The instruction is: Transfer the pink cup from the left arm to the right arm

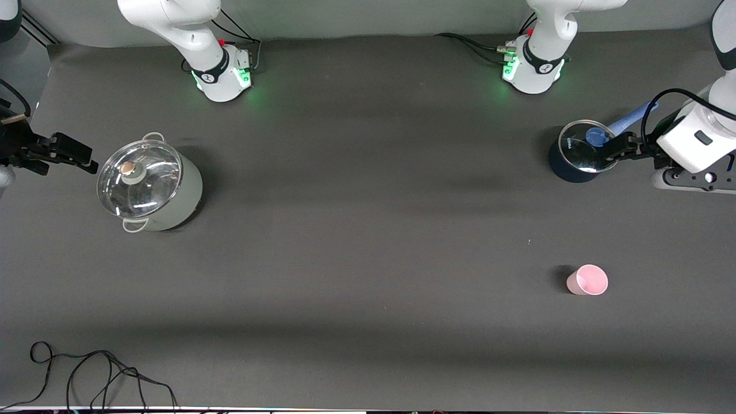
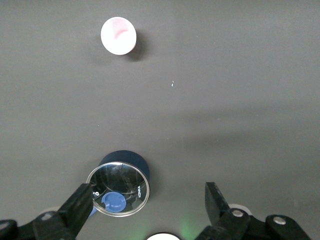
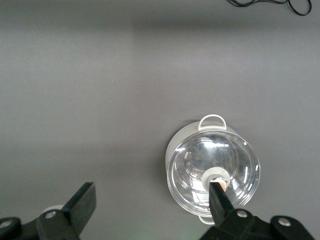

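The pink cup (image 1: 587, 280) (image 2: 118, 36) stands mouth up on the dark table, toward the left arm's end and nearer to the front camera than the dark blue pot (image 1: 579, 152). My left gripper (image 1: 625, 148) (image 2: 147, 192) hangs open and empty high above that pot, well away from the cup. At the right arm's end, my right gripper (image 1: 77, 156) (image 3: 151, 189) is open and empty in the air beside the pale green pot (image 1: 150, 187). Neither gripper touches the cup.
The dark blue pot (image 2: 121, 182) has a glass lid with a blue knob and a blue handle (image 1: 631, 118). The pale green pot (image 3: 214, 170) carries a glass lid with a round knob. A black cable (image 1: 86, 374) lies near the table's front edge at the right arm's end.
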### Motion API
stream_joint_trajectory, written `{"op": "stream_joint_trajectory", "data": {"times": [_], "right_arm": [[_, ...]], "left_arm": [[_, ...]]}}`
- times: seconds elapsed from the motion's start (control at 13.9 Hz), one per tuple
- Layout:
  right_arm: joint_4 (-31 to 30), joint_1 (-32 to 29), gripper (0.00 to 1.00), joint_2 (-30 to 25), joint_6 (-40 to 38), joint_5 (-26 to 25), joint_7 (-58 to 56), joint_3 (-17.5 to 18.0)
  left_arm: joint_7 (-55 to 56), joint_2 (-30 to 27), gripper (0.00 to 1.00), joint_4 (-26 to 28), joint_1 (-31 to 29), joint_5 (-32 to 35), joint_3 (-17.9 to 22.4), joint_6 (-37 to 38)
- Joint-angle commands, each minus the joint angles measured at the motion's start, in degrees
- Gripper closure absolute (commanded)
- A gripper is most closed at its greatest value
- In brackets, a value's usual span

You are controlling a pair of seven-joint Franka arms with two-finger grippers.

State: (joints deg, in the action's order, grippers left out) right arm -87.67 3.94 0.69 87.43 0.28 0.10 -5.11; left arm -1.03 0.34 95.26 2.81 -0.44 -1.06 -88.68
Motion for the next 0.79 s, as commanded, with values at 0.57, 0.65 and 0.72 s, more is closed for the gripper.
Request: {"op": "stream_joint_trajectory", "data": {"times": [0.57,0.65,0.72], "right_arm": [[1.4,0.2,0.0,0.7,-0.8,0.0,-0.6,-0.5],[1.4,0.2,0.0,0.7,-0.8,0.0,-0.6,-0.5],[1.4,0.2,0.0,0.7,-0.8,0.0,-0.6,-0.5]], "left_arm": [[-0.5,0.2,0.0,-0.5,0.9,1.0,0.7,-0.7],[-0.5,0.3,0.0,-0.5,0.9,1.0,0.8,-0.8],[-0.5,0.3,0.0,-0.6,0.9,1.0,0.8,-0.9]]}}
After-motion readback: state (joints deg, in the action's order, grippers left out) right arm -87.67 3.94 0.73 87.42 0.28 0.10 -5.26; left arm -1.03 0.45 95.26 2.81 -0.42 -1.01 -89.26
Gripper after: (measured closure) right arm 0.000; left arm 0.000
